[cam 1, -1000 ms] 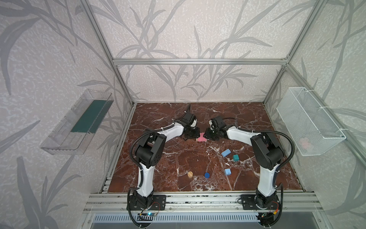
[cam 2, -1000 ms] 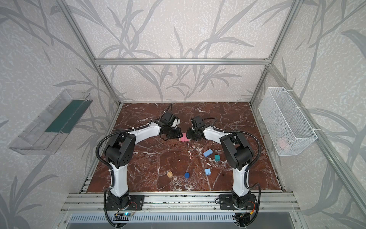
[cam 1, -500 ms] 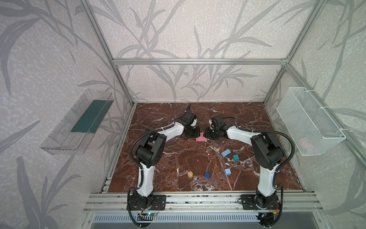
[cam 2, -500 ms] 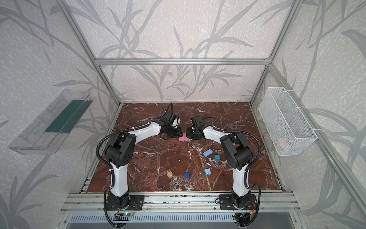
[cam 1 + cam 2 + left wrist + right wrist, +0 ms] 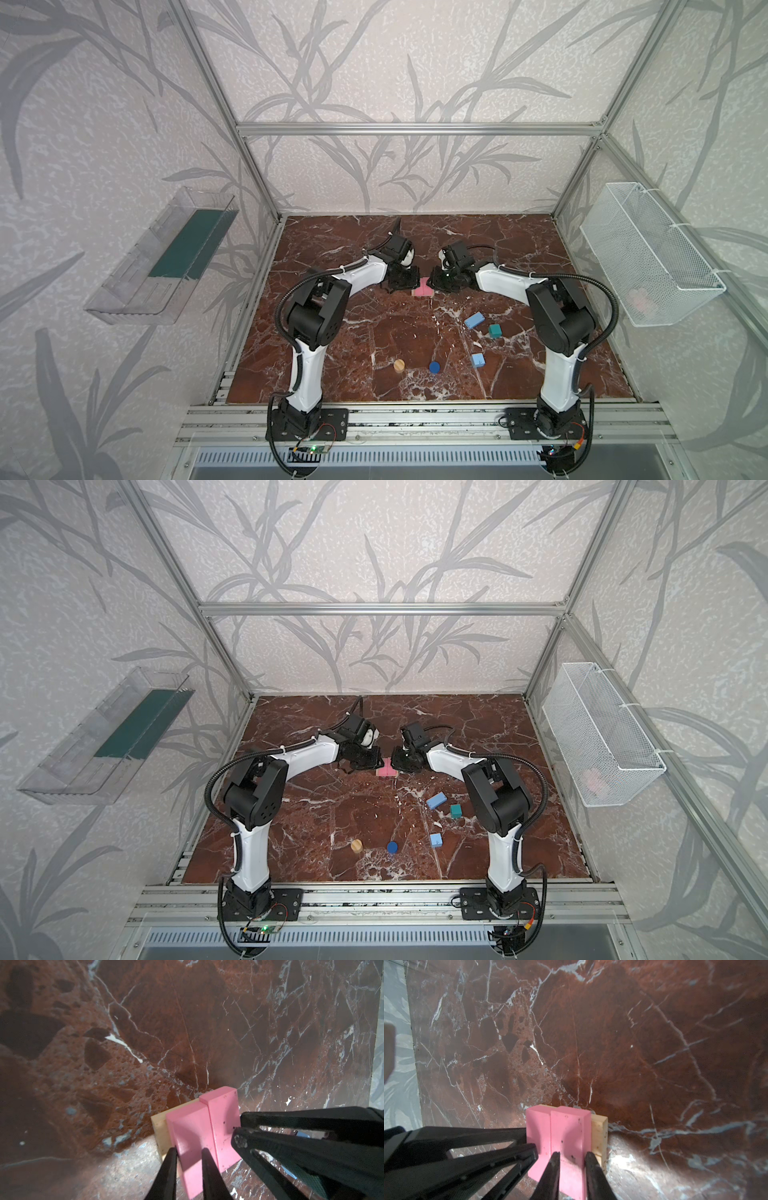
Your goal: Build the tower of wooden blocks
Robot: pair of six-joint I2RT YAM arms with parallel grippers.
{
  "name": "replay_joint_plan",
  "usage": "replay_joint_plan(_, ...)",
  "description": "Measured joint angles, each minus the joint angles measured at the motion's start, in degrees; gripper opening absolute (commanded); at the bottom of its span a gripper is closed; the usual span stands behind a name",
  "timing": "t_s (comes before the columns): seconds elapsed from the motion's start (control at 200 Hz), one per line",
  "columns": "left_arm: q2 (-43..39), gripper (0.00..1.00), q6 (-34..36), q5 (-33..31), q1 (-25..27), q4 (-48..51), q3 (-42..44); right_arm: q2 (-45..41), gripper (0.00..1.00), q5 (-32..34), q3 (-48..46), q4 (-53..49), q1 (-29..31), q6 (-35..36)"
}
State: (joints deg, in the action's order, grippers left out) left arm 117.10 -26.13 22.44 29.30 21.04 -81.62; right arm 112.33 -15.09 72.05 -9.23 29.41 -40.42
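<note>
Mostly hiding: tan bars [image 5: 160, 1132] are sitting under the pink ones, only an edge showing, count unclear. In both top views the arms are covering most of the tower [image 5: 424, 286], mid-table toward the far side. The left gripper [image 5: 190, 1150] is narrow, pinching one pink bar [image 5: 189, 1124]. The right gripper [image 5: 572, 1154] is narrow, pinching the second pink bar [image 5: 566, 1130]. Lying loose on the near side, well apart: light blue blocks [image 5: 474, 320], teal cube [image 5: 494, 331], tan cylinder [image 5: 399, 365], dark blue cylinder [image 5: 434, 366]. The basket [image 5: 623, 232] on the right wall is holding something pink, blurred.

White-veined maroon tabletop [image 5: 187, 1022], pink bars [image 5: 188, 1126]
</note>
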Motion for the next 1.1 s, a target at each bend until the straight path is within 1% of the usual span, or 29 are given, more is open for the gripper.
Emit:
replay_joint_plan(0.45, 0.0, 0.22, -0.02, -0.02, 0.0, 0.26, 0.0, 0.0, 0.23, 0.02, 0.0, 0.0, 0.0, -0.04)
replay_joint_plan(0.755, 0.0, 0.23, -0.09, -0.04, 0.0, 0.42, 0.0, 0.0, 0.27, 0.02, 0.0, 0.0, 0.0, -0.09)
replay_joint_plan(1.1, 0.0, 0.28, -0.59, -0.44, 0.0, 0.39, 0.0, 0.0, 0.3, 0.04, 0.0, -0.02, 0.0, -0.26)
